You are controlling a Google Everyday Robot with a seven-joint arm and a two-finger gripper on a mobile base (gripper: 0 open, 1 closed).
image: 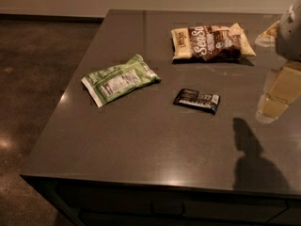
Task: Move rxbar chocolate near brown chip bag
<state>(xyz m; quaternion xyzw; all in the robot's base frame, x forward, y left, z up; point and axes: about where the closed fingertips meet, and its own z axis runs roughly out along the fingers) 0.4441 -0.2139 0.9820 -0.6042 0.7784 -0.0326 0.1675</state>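
The rxbar chocolate (196, 100) is a small flat black wrapper with white print, lying on the dark table near its middle. The brown chip bag (212, 43) lies further back, dark brown with white lettering and cream ends, well apart from the bar. My gripper (277, 98) hangs at the right edge of the view, cream-coloured, above the table to the right of the bar and clear of it. It holds nothing that I can see.
A green and white bag (120, 78) lies left of the bar. The dark table (141, 140) has its left and front edges in view, with brown floor beyond. The arm's shadow (254, 159) falls on the front right.
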